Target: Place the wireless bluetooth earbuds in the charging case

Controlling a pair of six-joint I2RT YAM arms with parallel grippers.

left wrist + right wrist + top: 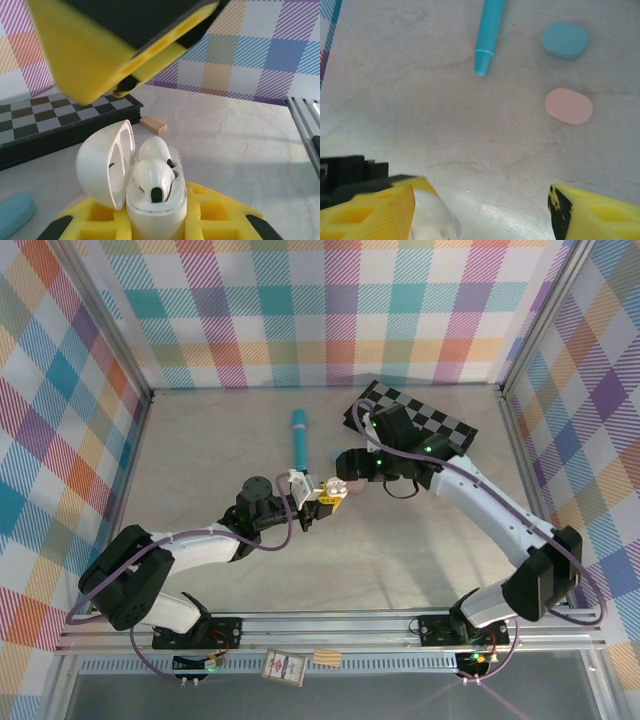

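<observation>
While clamping with the left gripper (157, 227) a glossy white oval plastic charging case (106, 167), lid up, two tiny white plastic earbuds (154, 181) seated inside, and holding the right gripper (482, 210) spread just above: could clip the lid in passing, unseating a bud.

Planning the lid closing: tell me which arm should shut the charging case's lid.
Right. The right claw is open and free, just above the charging case and its raised lid. The left claw is clamped on the case, with both earbuds seated.
</observation>
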